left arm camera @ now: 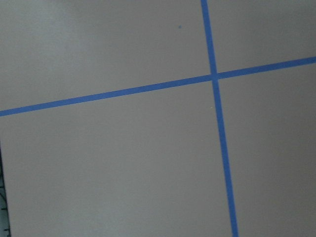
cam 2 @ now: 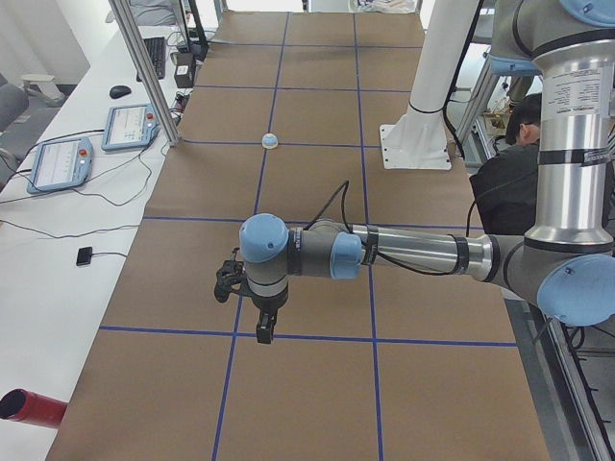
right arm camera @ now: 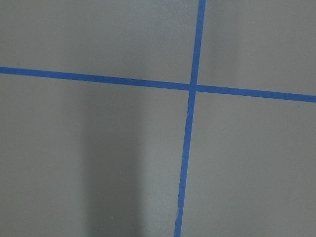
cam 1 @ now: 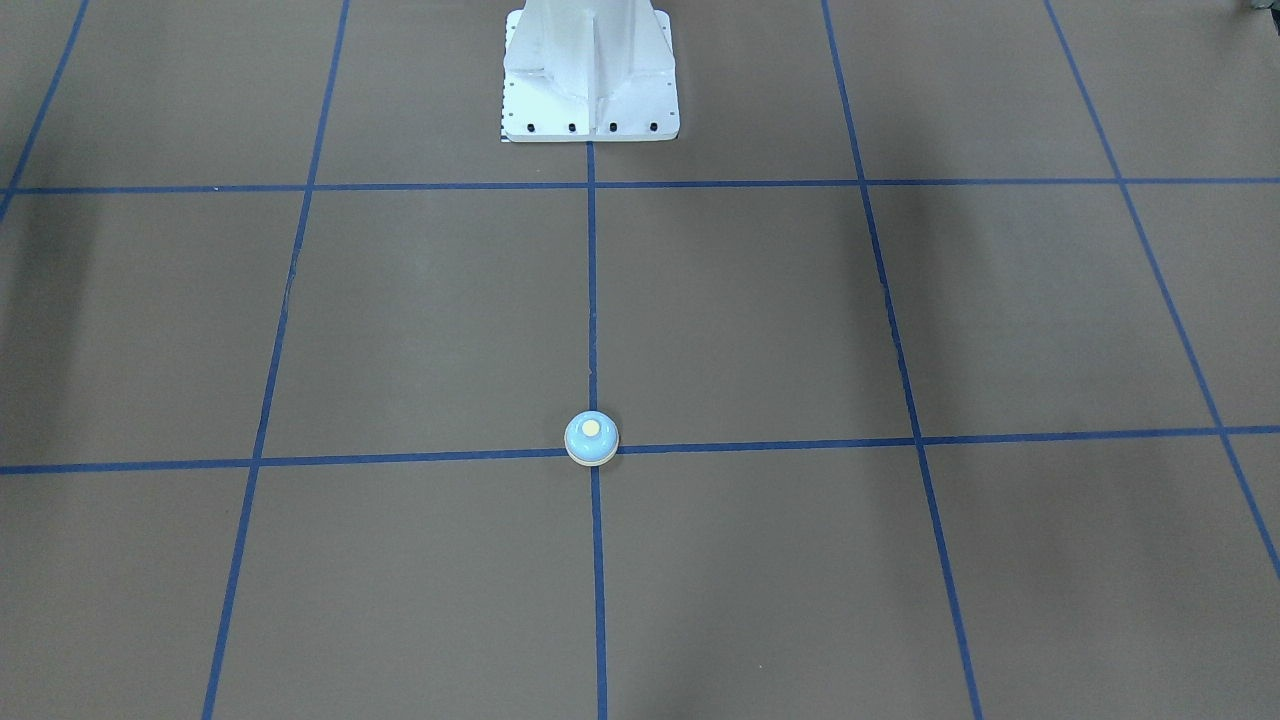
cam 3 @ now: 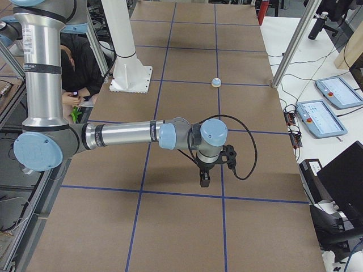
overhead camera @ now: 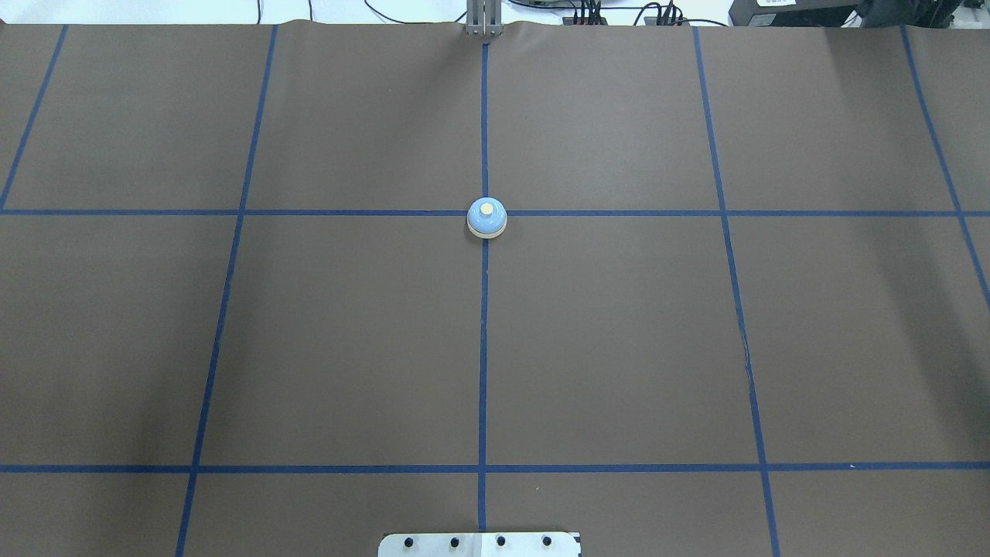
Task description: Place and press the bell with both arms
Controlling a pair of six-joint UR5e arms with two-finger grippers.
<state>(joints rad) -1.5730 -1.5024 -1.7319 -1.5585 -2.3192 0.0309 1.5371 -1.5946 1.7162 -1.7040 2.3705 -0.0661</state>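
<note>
Left arm, nearest the lens in the left-end view, stretches low over the brown table toward its left end. The left gripper points straight down above a line of the blue tape grid; from this side angle it cannot be told whether its jaws stand wide or narrow. At the opposite end the right arm is posed the same way. The right gripper also hangs downward, seemingly clear of the surface, and its jaw opening is equally unreadable. Each wrist camera sees only a tape crossing.

The bell sits upright and alone on a tape crossing, midway between the table's two ends and nearer the operators' edge than the robot's edge, well apart from both grippers. The white pedestal is bolted at the middle of the robot's edge. Two pendants lie on the bench beyond the operators' edge, their screen text too small to read.
</note>
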